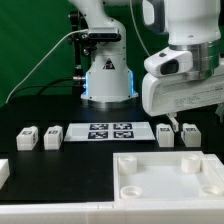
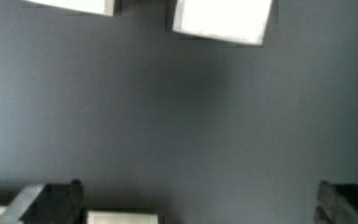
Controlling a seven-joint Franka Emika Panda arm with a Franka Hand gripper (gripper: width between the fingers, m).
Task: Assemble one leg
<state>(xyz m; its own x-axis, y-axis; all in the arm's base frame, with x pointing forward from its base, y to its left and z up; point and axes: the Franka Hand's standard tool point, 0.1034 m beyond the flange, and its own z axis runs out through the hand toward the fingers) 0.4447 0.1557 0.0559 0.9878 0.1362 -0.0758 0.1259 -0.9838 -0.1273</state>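
Note:
Four small white legs with markers lie in a row on the black table: two at the exterior view's left and two at its right. My gripper hovers just above the right pair, close to the right one. In the wrist view the gripper is open, with its dark fingers wide apart and nothing between the pads. A white piece's edge shows low between them, near one finger. Two more white blocks lie farther off.
The marker board lies between the two pairs of legs. The large white square piece with recessed corners lies in front at the exterior view's right. Another white part shows at the left edge. The robot base stands behind.

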